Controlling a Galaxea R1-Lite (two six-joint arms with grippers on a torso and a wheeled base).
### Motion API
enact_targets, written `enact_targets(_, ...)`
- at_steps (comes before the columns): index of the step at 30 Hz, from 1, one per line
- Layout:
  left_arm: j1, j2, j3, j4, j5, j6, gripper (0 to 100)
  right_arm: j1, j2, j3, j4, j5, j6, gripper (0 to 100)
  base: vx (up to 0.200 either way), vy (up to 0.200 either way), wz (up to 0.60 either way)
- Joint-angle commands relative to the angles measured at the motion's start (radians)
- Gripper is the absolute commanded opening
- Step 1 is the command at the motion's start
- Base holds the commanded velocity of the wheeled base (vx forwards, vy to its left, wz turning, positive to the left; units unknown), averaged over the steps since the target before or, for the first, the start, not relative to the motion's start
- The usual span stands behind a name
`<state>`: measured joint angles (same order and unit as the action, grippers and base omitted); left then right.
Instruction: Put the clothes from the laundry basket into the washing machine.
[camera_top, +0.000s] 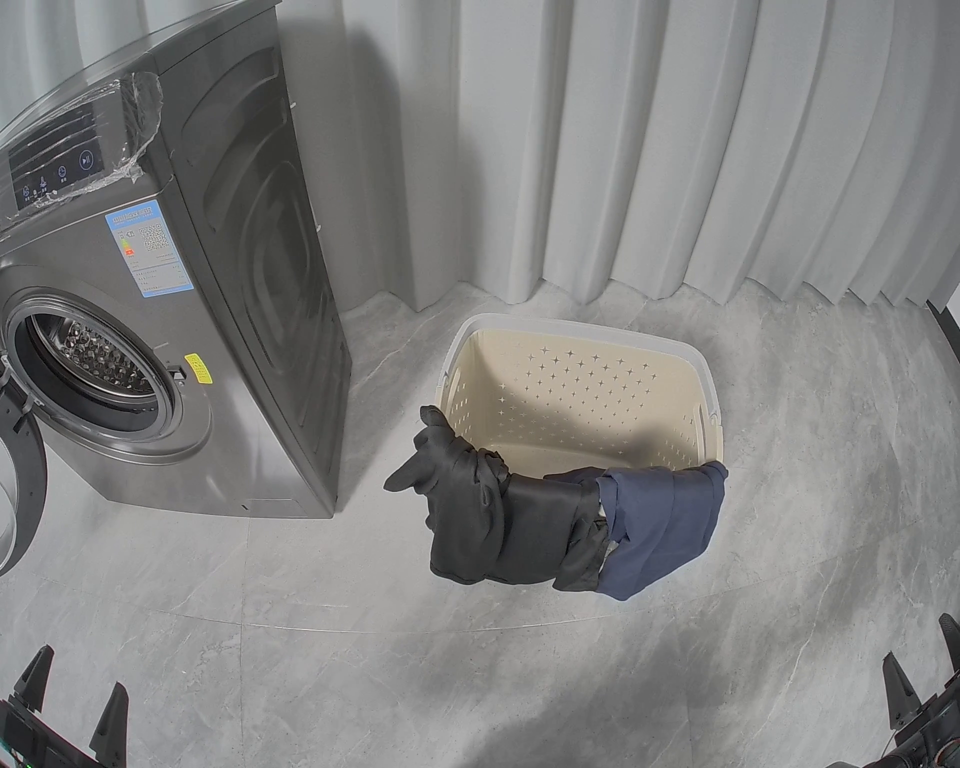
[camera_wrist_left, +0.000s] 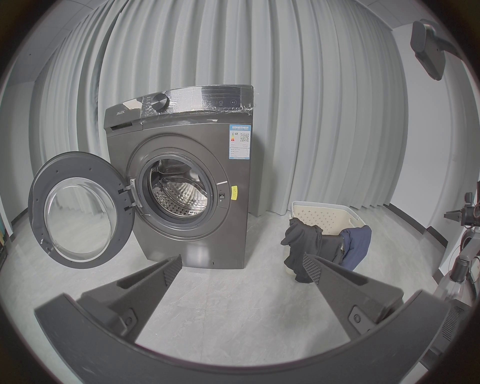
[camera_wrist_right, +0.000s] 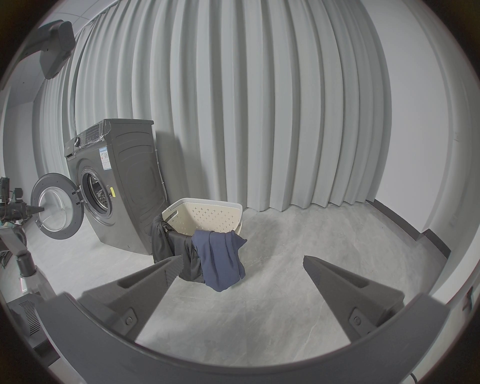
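The head camera looks steeply down on the floor (camera_top: 400, 650), washing machine (camera_top: 250, 300) and laundry basket (camera_top: 580, 330). Both wrist cameras sit low and farther back, facing level across the floor; all views share both.

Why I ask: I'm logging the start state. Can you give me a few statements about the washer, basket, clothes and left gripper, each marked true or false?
1. The washer door is open. True.
2. The black garment lies on the floor, clear of the basket. False: it is draped over the basket's rim.
3. The blue garment hangs on the same rim, beside the black one. True.
4. The left gripper holds a garment. False: its fingers are open with nothing between them.
5. The basket stands on the washer's left. False: it stands on the floor to the robot's right of the washer.
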<state>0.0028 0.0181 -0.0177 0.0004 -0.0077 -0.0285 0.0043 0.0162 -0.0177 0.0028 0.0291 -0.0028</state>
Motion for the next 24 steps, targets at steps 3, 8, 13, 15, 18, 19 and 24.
enact_targets(3,0.0,-0.012,0.018,0.0,0.0,-0.001,100,0.0,-0.016,0.018,0.0,0.002,0.0,100,0.0,-0.2,0.0)
enact_targets(8,0.0,-0.012,0.018,0.0,0.0,-0.001,100,0.0,-0.016,0.018,0.0,0.0,0.0,100,0.0,-0.2,0.0)
enact_targets(13,0.0,-0.012,0.018,0.0,0.0,-0.001,100,0.0,-0.016,0.018,0.0,0.0,0.0,100,0.0,-0.12,0.0)
enact_targets(15,0.0,-0.013,0.018,0.0,0.0,-0.001,100,0.0,-0.016,0.018,0.0,0.0,0.0,100,0.0,0.0,0.0)
enact_targets(18,0.0,-0.012,0.018,0.0,0.0,0.001,100,0.0,-0.016,0.018,0.0,0.0,0.0,100,0.0,0.0,0.0)
enact_targets(19,0.0,-0.013,0.016,0.0,0.0,0.001,100,0.0,-0.016,0.018,0.0,0.0,0.0,100,0.0,0.0,0.0)
enact_targets(24,0.0,-0.013,0.018,0.0,0.0,0.001,100,0.0,-0.016,0.018,0.0,0.0,0.0,100,0.0,0.0,0.0)
